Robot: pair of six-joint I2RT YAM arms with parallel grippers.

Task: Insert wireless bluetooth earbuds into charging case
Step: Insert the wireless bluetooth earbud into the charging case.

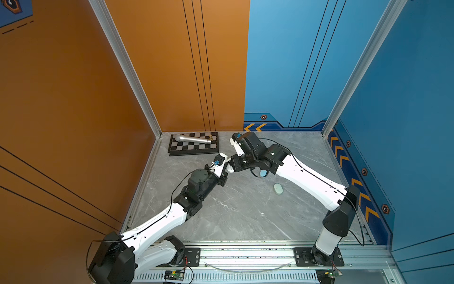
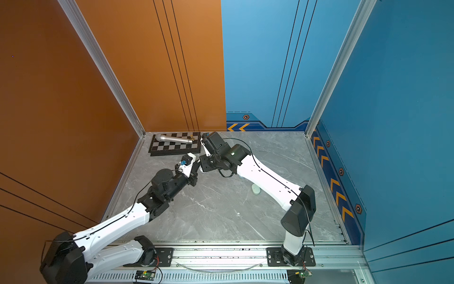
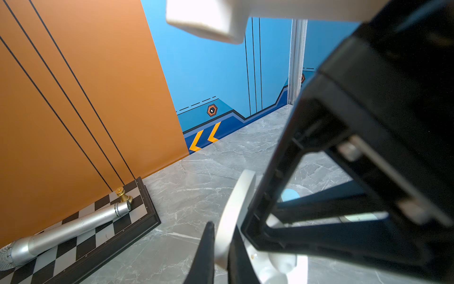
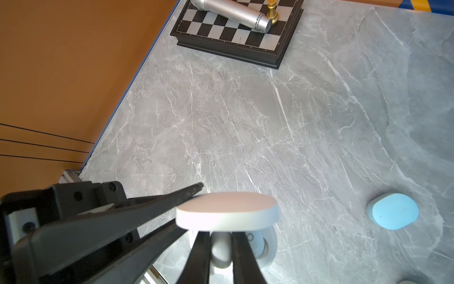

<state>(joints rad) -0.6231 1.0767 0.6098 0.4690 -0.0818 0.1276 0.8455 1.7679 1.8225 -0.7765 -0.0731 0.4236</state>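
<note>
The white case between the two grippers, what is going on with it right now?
The left gripper is shut on the lid of the white case, holding it open. The right gripper is shut on a white earbud, just above the case's base; whether it is seated, the views do not show. A blue case and a mint green case lie closed on the table, apart from it.

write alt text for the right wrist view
The right claw pinches a white earbud at the open white case, whose raised lid the left claw grips. A blue case lies nearby on the grey marble table.
</note>
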